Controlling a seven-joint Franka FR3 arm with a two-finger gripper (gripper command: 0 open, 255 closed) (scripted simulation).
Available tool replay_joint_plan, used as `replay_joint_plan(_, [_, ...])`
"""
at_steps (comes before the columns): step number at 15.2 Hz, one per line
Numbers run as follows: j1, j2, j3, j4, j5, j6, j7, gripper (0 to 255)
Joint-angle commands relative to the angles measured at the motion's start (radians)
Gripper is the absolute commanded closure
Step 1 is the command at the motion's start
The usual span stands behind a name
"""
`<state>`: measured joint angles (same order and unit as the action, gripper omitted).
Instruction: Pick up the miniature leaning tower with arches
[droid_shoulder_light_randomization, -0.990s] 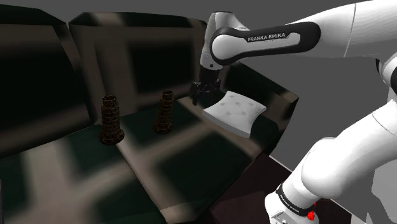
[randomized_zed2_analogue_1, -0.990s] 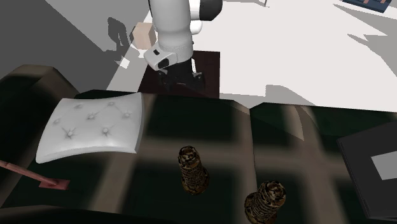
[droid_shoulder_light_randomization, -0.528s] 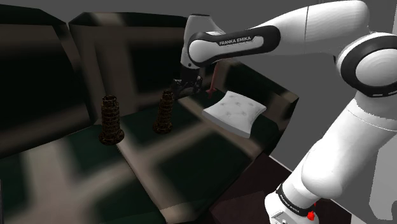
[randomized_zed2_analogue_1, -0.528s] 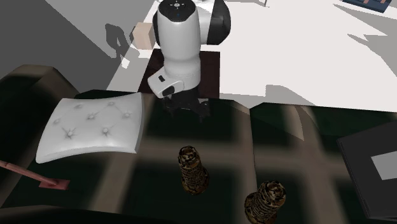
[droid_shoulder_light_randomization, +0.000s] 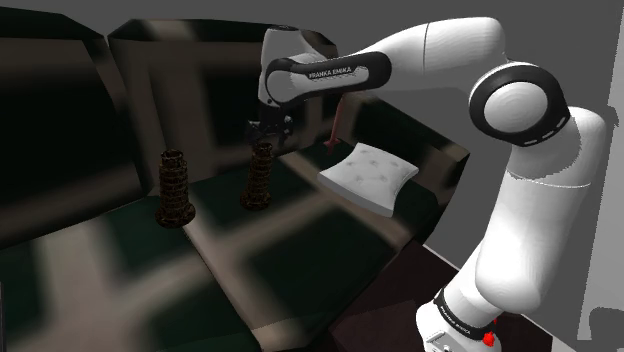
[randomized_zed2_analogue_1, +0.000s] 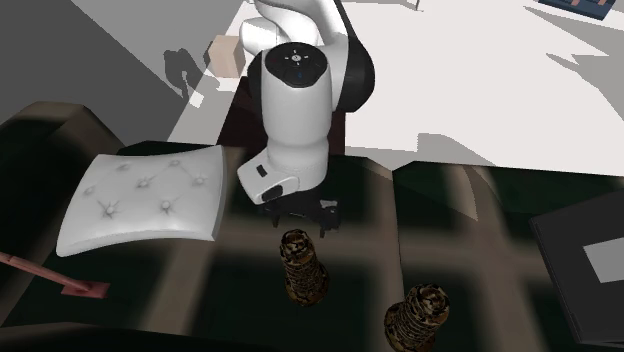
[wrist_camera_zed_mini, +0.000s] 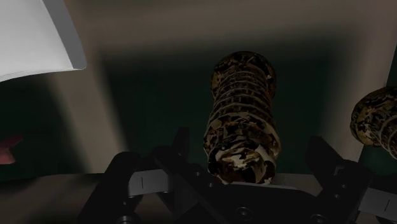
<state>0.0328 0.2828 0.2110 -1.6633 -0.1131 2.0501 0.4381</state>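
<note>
Two dark brown mottled miniature towers with arched tiers stand on a dark green sofa seat (droid_shoulder_light_randomization: 300, 250). The nearer tower (droid_shoulder_light_randomization: 259, 176) (randomized_zed2_analogue_1: 302, 266) (wrist_camera_zed_mini: 242, 118) is directly under my gripper (droid_shoulder_light_randomization: 262, 133) (randomized_zed2_analogue_1: 300, 214) (wrist_camera_zed_mini: 251, 158). The gripper is open, with one finger (wrist_camera_zed_mini: 180, 147) on each side of the tower's top, apart from it. Further off, the second tower (droid_shoulder_light_randomization: 173, 188) (randomized_zed2_analogue_1: 416, 317) (wrist_camera_zed_mini: 375, 122) also stands upright.
A white tufted pillow (droid_shoulder_light_randomization: 367, 172) (randomized_zed2_analogue_1: 146, 203) (wrist_camera_zed_mini: 35, 35) lies on the seat beside the gripper. A thin pink rod with a flat foot stands near it. A dark flat book (randomized_zed2_analogue_1: 588, 258) rests at the second exterior view's right. The sofa back (droid_shoulder_light_randomization: 70, 110) rises behind the towers.
The arm has swung toward the shoulder view's left, carrying the gripper from beside the pillow to right over the nearer tower. The towers have not moved.
</note>
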Motion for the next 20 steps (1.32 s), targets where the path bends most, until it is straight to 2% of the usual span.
replay_joint_plan(1, [0.003, 0.019, -0.002, 0.006, -0.007, 0.015, 0.006, 0])
replay_joint_plan(6, [0.003, 0.039, -0.005, -0.042, -0.015, 0.082, 0.013, 0])
replay_joint_plan(8, [0.003, 0.039, -0.005, -0.042, -0.015, 0.082, 0.013, 0])
replay_joint_plan(9, [0.003, 0.038, -0.005, -0.042, -0.015, 0.081, 0.013, 255])
replay_joint_plan(18, [0.003, 0.039, -0.005, -0.042, -0.015, 0.082, 0.013, 255])
replay_joint_plan(20, [0.003, 0.031, -0.003, -0.026, -0.012, 0.058, 0.011, 255])
